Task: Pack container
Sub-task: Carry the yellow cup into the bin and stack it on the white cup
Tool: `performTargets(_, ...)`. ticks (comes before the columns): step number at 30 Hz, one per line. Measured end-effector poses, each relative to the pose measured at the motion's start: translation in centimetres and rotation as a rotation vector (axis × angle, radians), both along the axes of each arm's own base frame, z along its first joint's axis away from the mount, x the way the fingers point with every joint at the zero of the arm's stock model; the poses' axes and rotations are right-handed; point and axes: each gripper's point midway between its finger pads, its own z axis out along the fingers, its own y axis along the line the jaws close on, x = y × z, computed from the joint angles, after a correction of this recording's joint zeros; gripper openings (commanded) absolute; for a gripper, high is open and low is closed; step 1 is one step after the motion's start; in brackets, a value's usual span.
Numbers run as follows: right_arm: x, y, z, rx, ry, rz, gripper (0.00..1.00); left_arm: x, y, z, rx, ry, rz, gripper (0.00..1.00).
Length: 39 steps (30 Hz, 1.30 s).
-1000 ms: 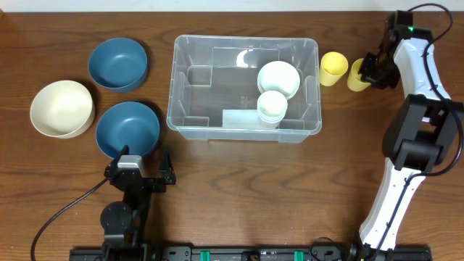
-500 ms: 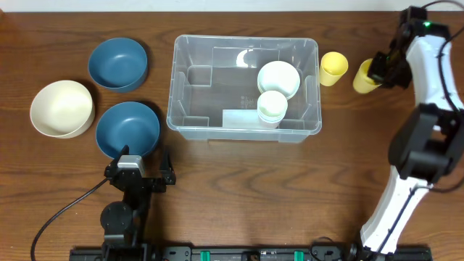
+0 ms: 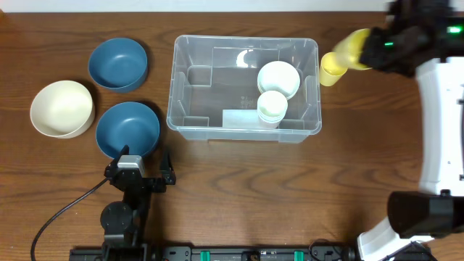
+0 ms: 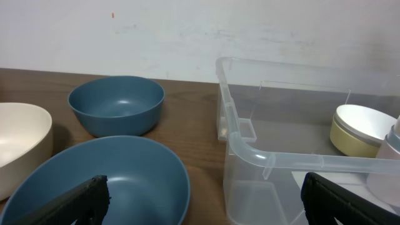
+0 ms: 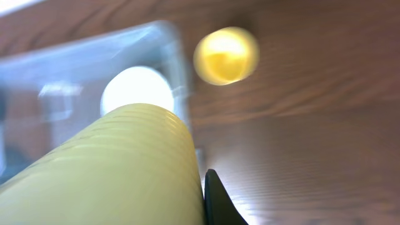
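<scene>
The clear plastic container stands at the table's middle and holds two pale cups; it also shows in the left wrist view and, blurred, in the right wrist view. My right gripper is shut on a yellow cup and holds it in the air just right of the container's far right corner; the cup fills the lower left of the right wrist view. A second yellow cup stands on the table beside the container, also seen in the right wrist view. My left gripper is open and empty, near the front blue bowl.
A second blue bowl and a cream bowl stand left of the container. In the left wrist view the blue bowls and the cream bowl lie ahead. A cable runs at the front left.
My right gripper has lifted the yellow cup off the table and carried it left and up toward the container. The left arm has not moved.
</scene>
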Motion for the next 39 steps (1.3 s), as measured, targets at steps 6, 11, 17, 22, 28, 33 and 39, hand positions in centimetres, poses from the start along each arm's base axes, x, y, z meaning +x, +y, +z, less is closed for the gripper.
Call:
performTargets(6, -1.3, 8.9, -1.3, -0.02, 0.031, 0.218, 0.03, 0.0, 0.0, 0.0, 0.0, 0.0, 0.0, 0.98)
performTargets(11, -2.3, 12.3, -2.3, -0.059, 0.046, 0.302, 0.02, 0.0, 0.0, 0.0, 0.0, 0.0, 0.0, 0.98)
performTargets(17, -3.2, 13.1, -5.1, -0.102, 0.102, 0.315, 0.01, 0.0, 0.0, 0.0, 0.0, 0.0, 0.0, 0.98)
performTargets(22, -3.9, 12.9, -9.1, -0.13, 0.173, 0.313, 0.01, 0.0, 0.0, 0.0, 0.0, 0.0, 0.0, 0.98)
performTargets(28, -4.3, 12.8, -13.4, -0.136, 0.218, 0.31, 0.18, 0.0, 0.0, 0.0, 0.0, 0.0, 0.0, 0.98)
performTargets(33, -4.2, 13.1, -14.2, -0.121, 0.213, 0.309, 0.68, 0.0, 0.0, 0.0, 0.0, 0.0, 0.0, 0.98)
performTargets(39, -3.6, 13.5, -14.0, -0.114, 0.185, 0.337, 0.75, 0.0, 0.0, 0.0, 0.0, 0.0, 0.0, 0.98)
